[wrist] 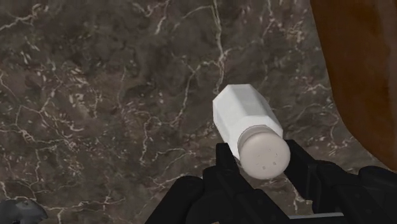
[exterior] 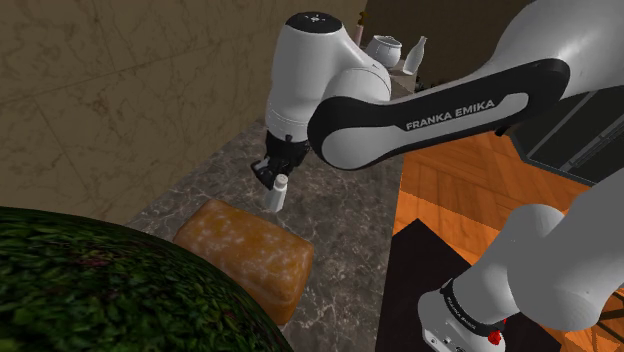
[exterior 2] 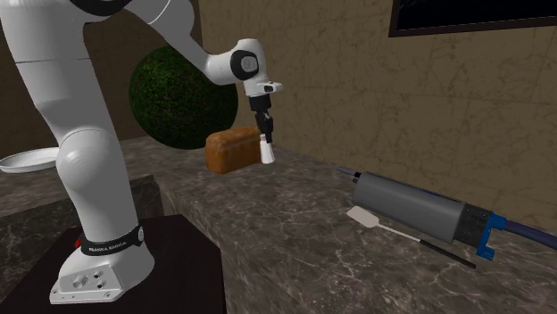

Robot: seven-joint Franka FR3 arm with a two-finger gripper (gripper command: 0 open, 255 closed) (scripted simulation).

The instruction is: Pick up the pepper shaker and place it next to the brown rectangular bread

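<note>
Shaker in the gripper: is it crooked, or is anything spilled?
A little. The shaker leans slightly in the gripper, clasped near its cap, beside the bread. Nothing looks spilled on the counter.

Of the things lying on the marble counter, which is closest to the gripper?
The brown bread loaf, just beside the gripper holding the white shaker; the grey cylinder lies far off.
</note>
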